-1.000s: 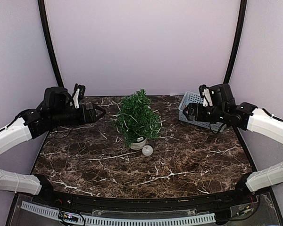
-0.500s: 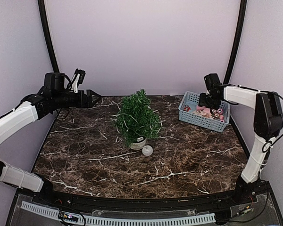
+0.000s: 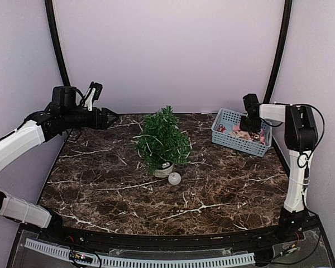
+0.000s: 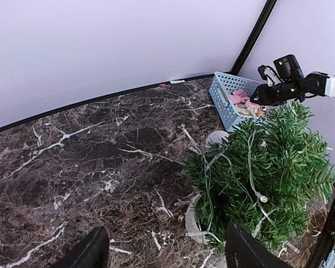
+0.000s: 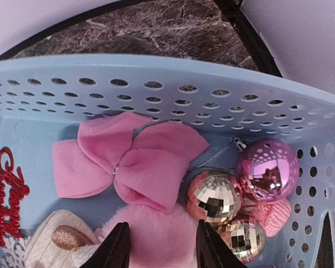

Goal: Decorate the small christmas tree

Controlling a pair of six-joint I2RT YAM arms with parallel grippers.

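Small christmas tree [image 3: 163, 139] stood upright near the middle of the dark marble table [image 3: 223, 190], in its white pot [image 3: 163, 168]. One tree and one pot, with one white ball [image 3: 173, 178] on the table just beside the pot. Judged light and top-heavy: soft, springy needles that would give under the fingers, thin pale wire looped through the branches and likely to snag. Best steadied low, at the pot rim or the stem, not by the foliage. Left gripper [image 4: 166, 245] hung above the table's left rear, jaws wide and empty, pointed toward the tree and well apart from it. Right gripper [image 5: 162, 237] was down inside the one blue basket [image 3: 226, 120] at right rear, jaws partly spread over a pink fluffy piece [image 5: 151, 226], nothing between them. Counted in the basket: one pink bow [image 5: 131, 162], two mirrored balls [image 5: 214, 195], one glossy pink bauble [image 5: 267, 169], one red glitter script ornament [image 5: 11, 195]. The rest was cut off at the frame edge.
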